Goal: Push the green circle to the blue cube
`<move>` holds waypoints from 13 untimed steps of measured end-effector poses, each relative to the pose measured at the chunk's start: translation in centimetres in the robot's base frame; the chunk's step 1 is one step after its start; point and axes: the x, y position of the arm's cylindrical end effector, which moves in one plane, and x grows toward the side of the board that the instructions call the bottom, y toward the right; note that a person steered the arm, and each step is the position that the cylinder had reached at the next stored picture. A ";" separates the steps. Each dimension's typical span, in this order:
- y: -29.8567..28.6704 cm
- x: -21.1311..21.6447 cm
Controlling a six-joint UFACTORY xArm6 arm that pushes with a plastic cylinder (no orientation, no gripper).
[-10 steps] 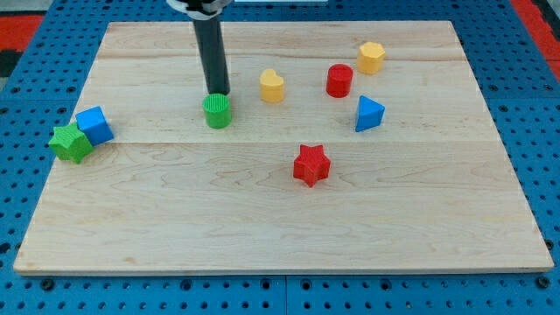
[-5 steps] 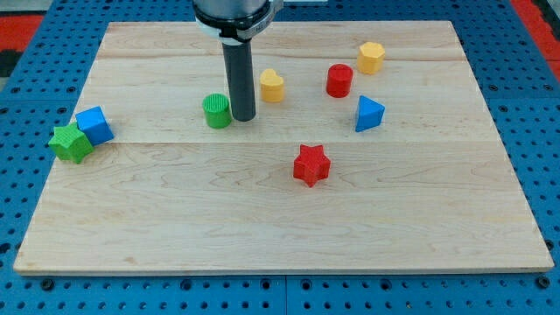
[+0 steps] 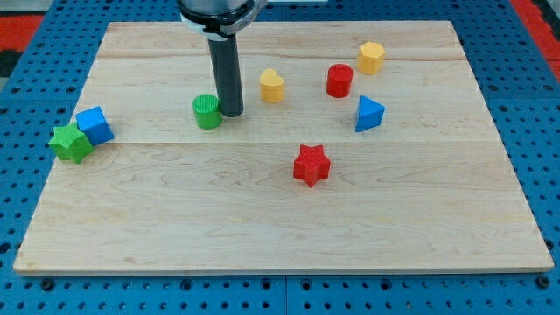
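The green circle [image 3: 206, 111] is a short ribbed cylinder on the wooden board, left of centre. My tip [image 3: 232, 113] stands right against its right side. The blue cube [image 3: 94, 124] sits near the board's left edge, well to the left of the green circle and slightly lower in the view. A green star [image 3: 70, 143] touches the blue cube at its lower left.
A yellow heart-shaped block [image 3: 272, 86] stands just right of the rod. A red cylinder [image 3: 339, 80], a yellow hexagonal block [image 3: 370, 57] and a blue pyramid-like block [image 3: 368, 114] are at the upper right. A red star [image 3: 311, 164] lies near the middle.
My tip went from above the green circle round to its right side, then moved left. The green circle has slid a little to the left.
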 end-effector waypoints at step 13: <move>-6.9 -1.1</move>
